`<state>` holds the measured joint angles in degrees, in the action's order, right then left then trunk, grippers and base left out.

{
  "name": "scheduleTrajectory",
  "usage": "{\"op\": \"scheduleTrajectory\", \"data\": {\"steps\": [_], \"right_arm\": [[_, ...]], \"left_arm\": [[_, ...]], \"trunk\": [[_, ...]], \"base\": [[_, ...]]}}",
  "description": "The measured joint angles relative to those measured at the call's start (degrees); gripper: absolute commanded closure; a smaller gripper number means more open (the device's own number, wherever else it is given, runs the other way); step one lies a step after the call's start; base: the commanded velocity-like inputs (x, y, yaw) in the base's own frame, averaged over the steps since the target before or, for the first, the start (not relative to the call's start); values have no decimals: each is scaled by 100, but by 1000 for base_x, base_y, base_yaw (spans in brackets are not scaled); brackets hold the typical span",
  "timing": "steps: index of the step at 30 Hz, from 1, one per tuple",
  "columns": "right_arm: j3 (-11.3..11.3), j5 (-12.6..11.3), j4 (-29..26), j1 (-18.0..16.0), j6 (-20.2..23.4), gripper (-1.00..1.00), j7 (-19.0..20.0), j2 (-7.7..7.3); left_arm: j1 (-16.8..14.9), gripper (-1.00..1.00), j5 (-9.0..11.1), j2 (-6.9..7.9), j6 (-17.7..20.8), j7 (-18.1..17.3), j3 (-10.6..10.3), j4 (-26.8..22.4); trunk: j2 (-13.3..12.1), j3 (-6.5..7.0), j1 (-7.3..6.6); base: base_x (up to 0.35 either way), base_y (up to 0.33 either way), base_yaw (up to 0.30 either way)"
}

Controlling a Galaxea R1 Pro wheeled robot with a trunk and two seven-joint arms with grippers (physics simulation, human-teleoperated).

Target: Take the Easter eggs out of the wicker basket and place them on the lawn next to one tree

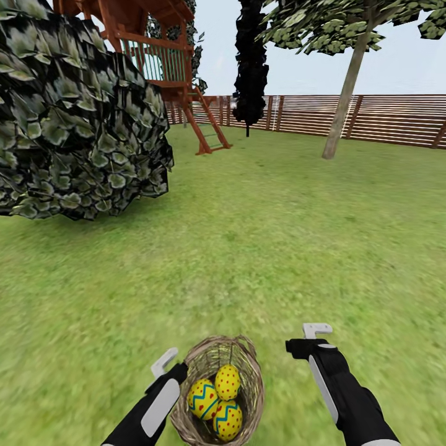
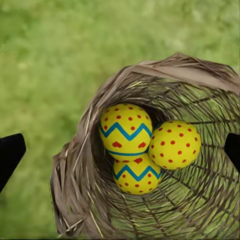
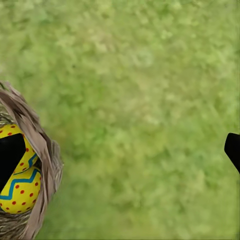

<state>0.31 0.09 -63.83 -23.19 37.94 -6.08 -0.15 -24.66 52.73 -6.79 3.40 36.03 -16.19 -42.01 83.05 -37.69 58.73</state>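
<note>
The wicker basket [image 1: 255, 371] sits on the lawn [image 1: 279, 248] just in front of me. Three yellow Easter eggs lie inside it: one with red dots [image 1: 227, 381] and two with blue zigzags [image 1: 203, 398] [image 1: 227, 419]. My left gripper [image 1: 164, 362] hovers at the basket's left rim, open and empty. The left wrist view looks down into the basket [image 2: 80, 165] at the eggs [image 2: 125, 131]. My right gripper [image 1: 316, 331] is open over bare grass to the basket's right; its wrist view catches the rim [image 3: 47, 155] and two eggs [image 3: 22, 187]. A pale-trunked tree [image 1: 344, 105] stands far right.
A large dark bush [image 1: 74, 124] fills the left. Behind it stands a wooden play tower with a ladder [image 1: 204, 124]. A narrow black-leaved tree [image 1: 249, 68] and a slatted fence [image 1: 384, 118] close off the back. Open grass stretches between me and the pale tree.
</note>
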Motion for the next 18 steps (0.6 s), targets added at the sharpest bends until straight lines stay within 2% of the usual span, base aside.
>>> {"op": "scheduleTrajectory", "data": {"steps": [10,11,12,17,18], "right_arm": [[9,5,165,0,0,-100,0,-1],[9,19,167,1,0,-100,-1,-2],[9,21,167,1,0,-100,-1,-2],[9,24,167,0,-2,-100,-2,-2],[9,24,167,1,-2,-100,-1,-2]], "left_arm": [[0,-100,18,8,-66,-9,27,355],[2,-100,1,0,-342,-5,35,498],[3,-100,-7,-4,-421,-5,37,567],[7,-100,6,-43,-551,-27,44,881],[8,-100,62,-56,-582,-31,43,976]], "trunk": [[0,0,0],[0,0,0],[0,0,0],[0,0,0],[0,0,0]], "base": [[4,-2,0],[0,0,0],[0,0,0],[0,0,0],[0,0,0]]}}
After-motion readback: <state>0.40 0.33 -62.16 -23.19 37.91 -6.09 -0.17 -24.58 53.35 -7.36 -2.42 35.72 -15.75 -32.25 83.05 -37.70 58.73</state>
